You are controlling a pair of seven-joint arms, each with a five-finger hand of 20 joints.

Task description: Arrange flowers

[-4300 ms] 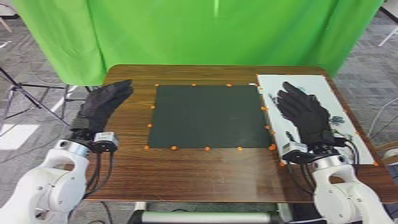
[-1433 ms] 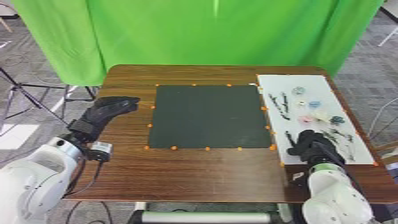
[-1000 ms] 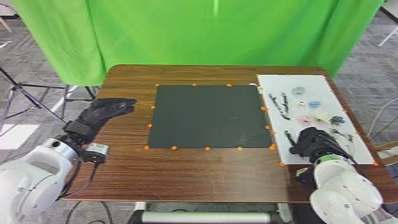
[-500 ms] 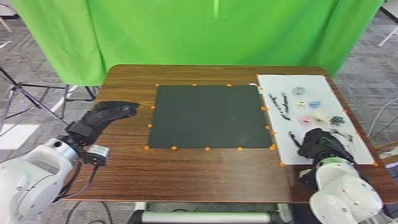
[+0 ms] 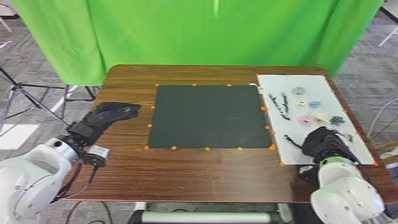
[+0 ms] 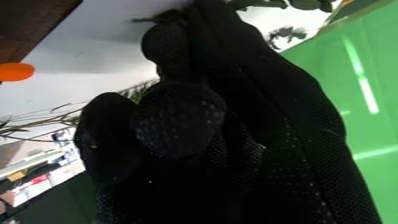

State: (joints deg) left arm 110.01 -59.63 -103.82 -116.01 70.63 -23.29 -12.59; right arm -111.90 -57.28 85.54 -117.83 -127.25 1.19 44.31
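A flat white rectangular board (image 5: 293, 80) at the right of the brown wood-grained table (image 5: 195, 175) bears the flowers: a pale green bloom (image 5: 298, 90) far, a small blue bloom (image 5: 314, 104), a ruffled pink bloom (image 5: 306, 120) and a bushy blue-grey bloom (image 5: 338, 120) nearer, with thin dark twigs (image 5: 285, 101) on the left. Over its near part, the right hand (image 5: 325, 142), in black mesh fabric, has its fingers curled round a slender dark stem (image 5: 291, 141). The left hand (image 5: 114, 113) is relaxed, left of the smooth dark square mat (image 5: 210, 117).
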